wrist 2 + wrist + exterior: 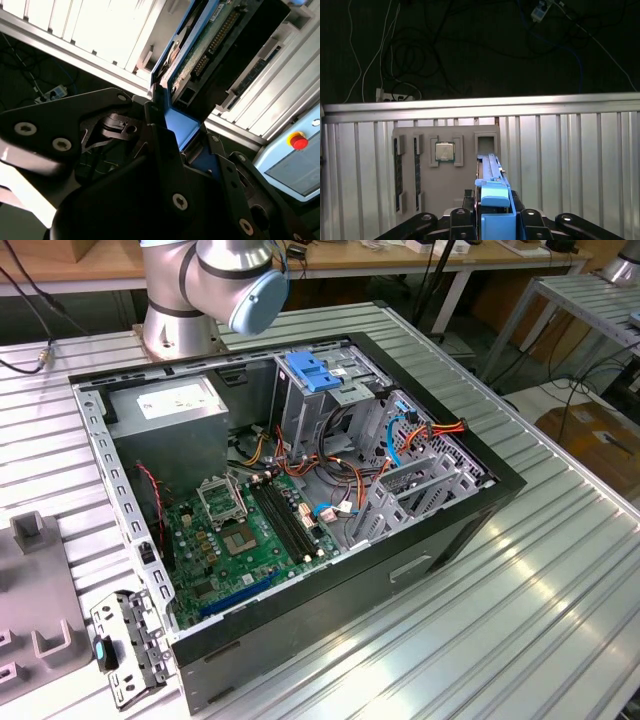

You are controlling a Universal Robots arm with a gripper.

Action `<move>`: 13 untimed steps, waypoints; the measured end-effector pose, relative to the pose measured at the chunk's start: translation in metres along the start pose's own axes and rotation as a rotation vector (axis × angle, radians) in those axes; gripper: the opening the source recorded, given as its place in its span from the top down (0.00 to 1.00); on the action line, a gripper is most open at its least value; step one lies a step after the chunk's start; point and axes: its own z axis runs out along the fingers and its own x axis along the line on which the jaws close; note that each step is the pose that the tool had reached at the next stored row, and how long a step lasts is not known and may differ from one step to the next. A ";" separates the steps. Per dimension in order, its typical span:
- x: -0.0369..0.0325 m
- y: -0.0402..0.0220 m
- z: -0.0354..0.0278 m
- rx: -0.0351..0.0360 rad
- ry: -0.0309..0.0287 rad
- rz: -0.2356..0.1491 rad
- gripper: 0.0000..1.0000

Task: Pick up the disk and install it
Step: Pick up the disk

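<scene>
In both wrist views my gripper (492, 212) is shut on the disk (490, 172), a flat drive in a bright blue carrier. The first wrist view shows it edge-on, with a blue end tab between the black fingers (461, 218). It hangs above a grey fixture plate (470, 200) on the ribbed metal table. In the second wrist view the disk (212, 42) shows its green circuit board and connector, and its blue rail runs down into my gripper (184, 134).
An open computer case (470, 510) lies on the table, with its motherboard (250, 530), cables and a drive cage topped by a pale-blue plate (313, 372). The arm's base (190, 310) stands behind it. The fixture plate holds a processor chip (444, 151) and memory sticks (398, 180). A red stop button (299, 141) sits nearby.
</scene>
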 end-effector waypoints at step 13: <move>-0.0005 -0.0113 -0.0001 -0.0001 0.0000 0.000 0.63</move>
